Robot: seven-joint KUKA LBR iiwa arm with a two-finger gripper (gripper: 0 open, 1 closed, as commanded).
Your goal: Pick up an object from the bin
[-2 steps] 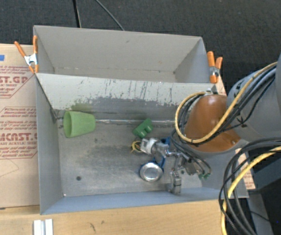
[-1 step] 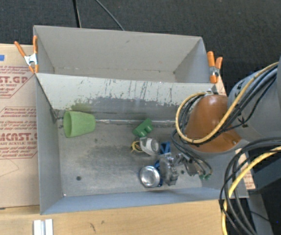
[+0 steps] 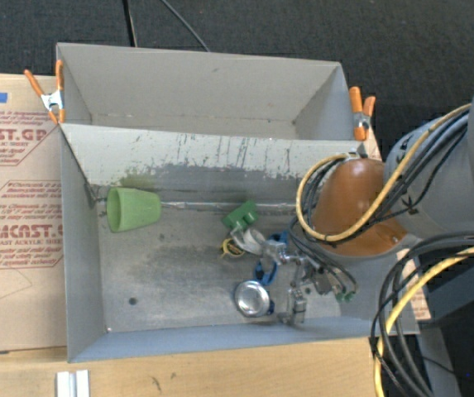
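You have one arm in the bin, coming in from the view's right, its orange wrist cover [image 3: 354, 207] ringed by yellow and black cables. The gripper [image 3: 294, 298] is low over the floor at the front right corner, close to the near wall. It is too tangled in metal parts and shadow to read, so you cannot tell how wide it stands or whether it has hold of anything. Count the loose things and you get about five. Nearest the gripper is one shiny silver round thing [image 3: 253, 298], like a small can or metal cup seen end on. It lies just beside the gripper on the view's left, near the front wall, and whether the two touch you cannot tell. Just behind it, toward the middle of the floor, is one blue piece [image 3: 267, 265]. It may be more than one, since the blue shows in separate patches among the gripper's metalwork. Touching or nearly touching it is one small white and yellow thing [image 3: 237, 246]. A little farther back lies one small dark green block [image 3: 241, 217], near the foot of the back wall. Well apart from this cluster, at the far left of the grey metal bin [image 3: 170, 263], lies one pale green cup [image 3: 133, 209] on its side.
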